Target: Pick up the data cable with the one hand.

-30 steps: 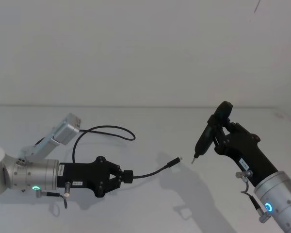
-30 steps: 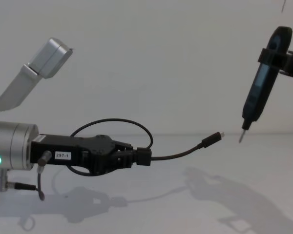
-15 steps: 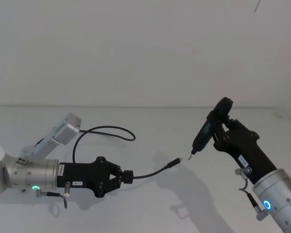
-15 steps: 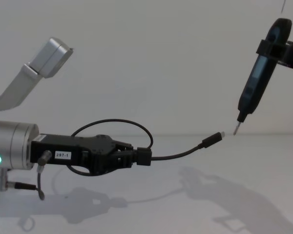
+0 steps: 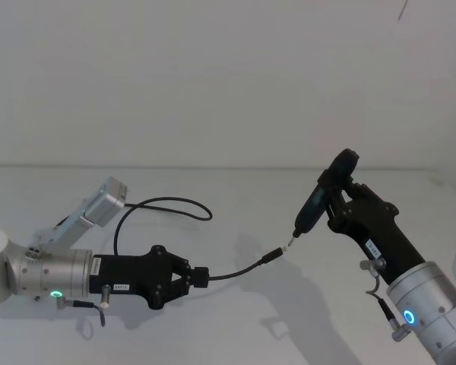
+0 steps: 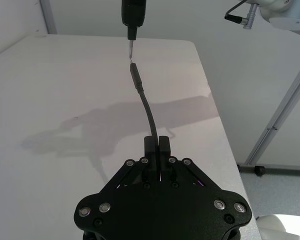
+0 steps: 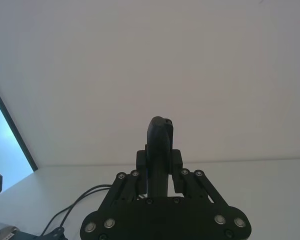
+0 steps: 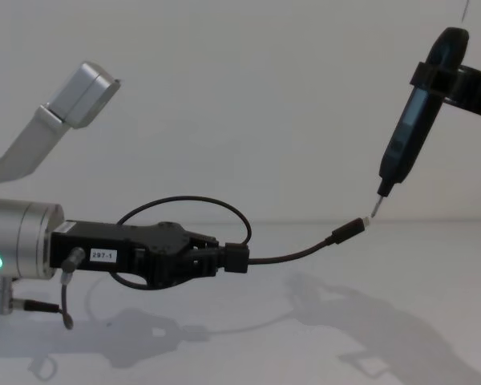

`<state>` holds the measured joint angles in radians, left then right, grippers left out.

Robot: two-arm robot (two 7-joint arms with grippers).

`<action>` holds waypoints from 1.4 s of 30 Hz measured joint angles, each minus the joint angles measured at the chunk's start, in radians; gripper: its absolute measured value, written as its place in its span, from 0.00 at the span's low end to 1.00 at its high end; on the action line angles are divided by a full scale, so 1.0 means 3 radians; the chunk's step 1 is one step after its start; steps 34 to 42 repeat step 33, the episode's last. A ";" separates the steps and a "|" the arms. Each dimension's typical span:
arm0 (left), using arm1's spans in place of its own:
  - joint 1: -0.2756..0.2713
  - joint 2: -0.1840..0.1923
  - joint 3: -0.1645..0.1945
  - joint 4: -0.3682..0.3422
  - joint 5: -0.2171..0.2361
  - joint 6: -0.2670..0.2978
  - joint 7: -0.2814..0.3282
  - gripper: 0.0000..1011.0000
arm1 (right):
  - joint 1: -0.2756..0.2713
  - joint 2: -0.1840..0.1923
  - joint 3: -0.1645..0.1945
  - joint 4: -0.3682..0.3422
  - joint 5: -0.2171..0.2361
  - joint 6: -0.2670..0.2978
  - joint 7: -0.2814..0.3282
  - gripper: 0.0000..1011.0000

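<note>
Above the white bench point(image 5: 213, 319), the left end effector point(image 5: 201, 277) is clamped on the data cable point(image 5: 239, 270), holding it in the air. The right end effector point(image 5: 336, 204) grips a pen-like tool point(image 8: 409, 120) whose tip meets the cable's plug point(image 8: 349, 230).
</note>
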<state>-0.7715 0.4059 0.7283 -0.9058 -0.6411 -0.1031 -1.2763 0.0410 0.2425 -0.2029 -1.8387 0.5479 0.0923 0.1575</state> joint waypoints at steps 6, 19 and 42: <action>-0.0001 0.0000 0.0000 0.0000 0.0000 0.0000 -0.0002 0.04 | 0.0029 -0.0003 -0.0023 0.0024 0.0040 0.0028 -0.0003 0.28; -0.0001 0.0000 0.0000 0.0000 0.0000 0.0000 -0.0003 0.04 | 0.0078 0.0055 -0.0081 0.0053 0.0000 0.0062 -0.0014 0.28; -0.0001 0.0000 0.0000 0.0000 0.0000 0.0000 -0.0003 0.04 | 0.0098 0.0087 -0.0095 0.0061 -0.0052 0.0077 -0.0006 0.28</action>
